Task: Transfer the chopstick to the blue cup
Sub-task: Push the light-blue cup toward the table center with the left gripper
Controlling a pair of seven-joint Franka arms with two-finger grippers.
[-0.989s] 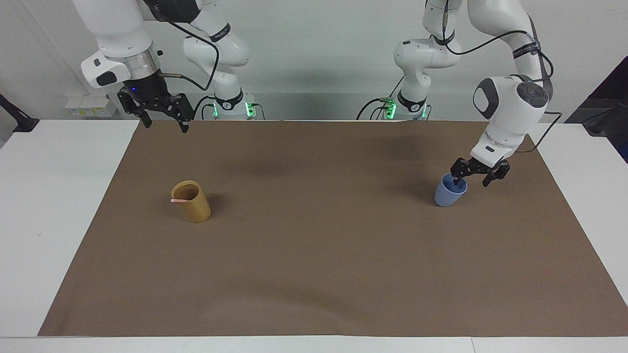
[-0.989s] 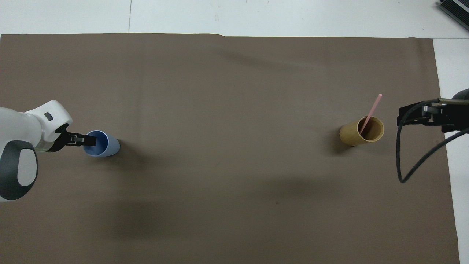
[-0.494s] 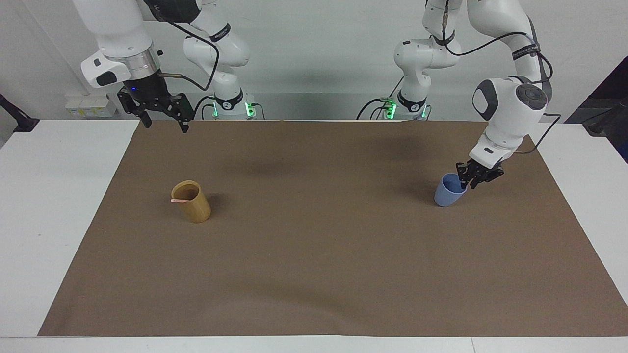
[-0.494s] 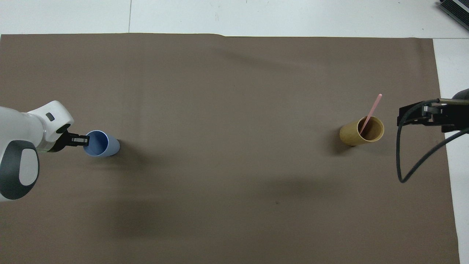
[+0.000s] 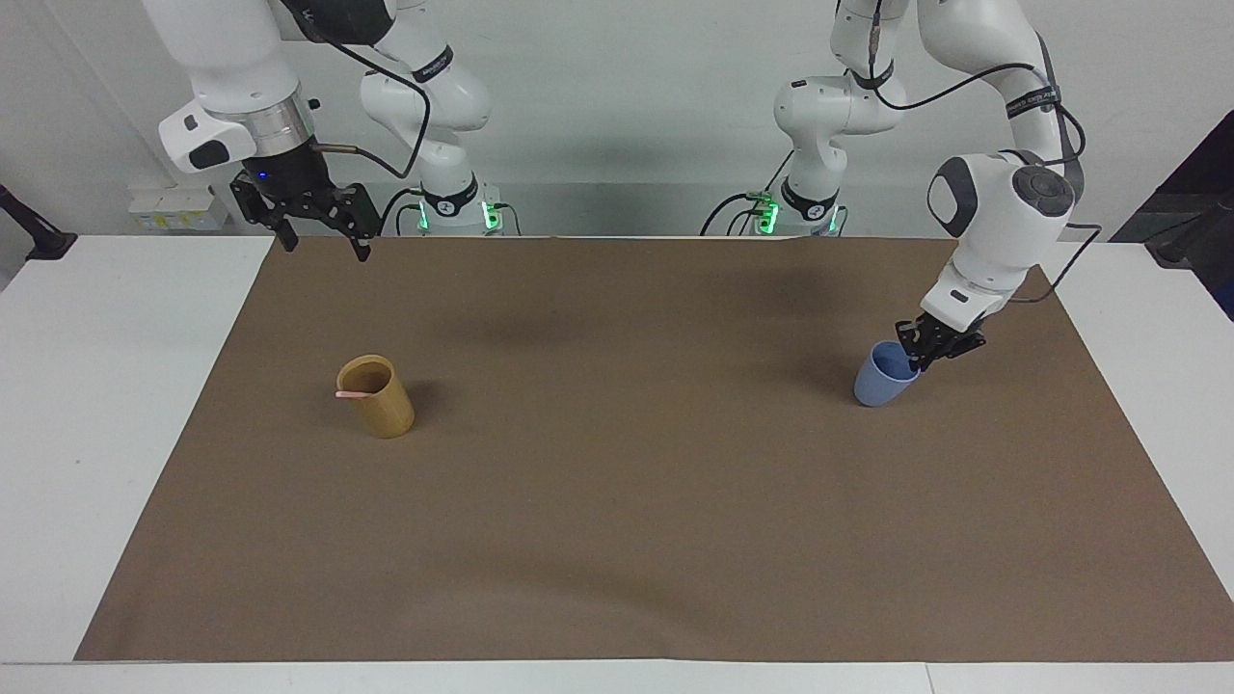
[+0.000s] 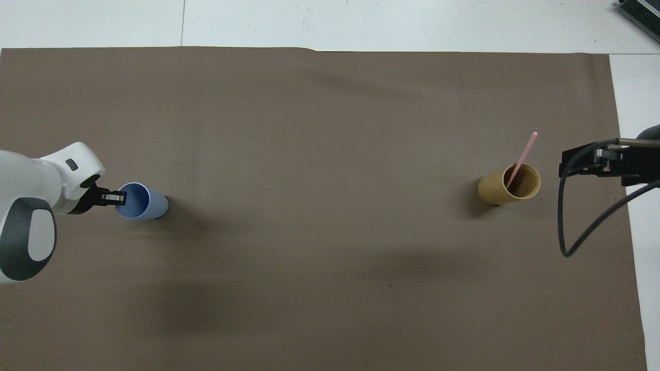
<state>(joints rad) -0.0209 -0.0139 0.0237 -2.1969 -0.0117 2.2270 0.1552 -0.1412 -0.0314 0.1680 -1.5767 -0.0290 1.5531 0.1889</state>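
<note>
The blue cup (image 5: 877, 384) (image 6: 146, 204) stands on the brown mat toward the left arm's end of the table. My left gripper (image 5: 917, 360) (image 6: 119, 196) is shut on the blue cup's rim, on the side nearest the left arm, one finger inside and one outside. A single pink chopstick (image 5: 348, 394) (image 6: 522, 159) leans in the tan bamboo cup (image 5: 382, 402) (image 6: 508, 184) toward the right arm's end. My right gripper (image 5: 322, 241) (image 6: 566, 165) hangs open and empty in the air over the mat's side at the right arm's end, well apart from the tan cup.
The brown mat (image 5: 617, 501) (image 6: 330, 288) covers most of the white table (image 5: 116, 405). A black cable (image 6: 572, 226) loops down from the right arm's wrist. A dark device (image 6: 642, 13) lies off the mat at the table's corner farthest from the robots.
My left gripper's fingers have closed from wide open onto the blue cup's rim. The right arm has stayed almost still, and the chopstick and tan cup have not moved.
</note>
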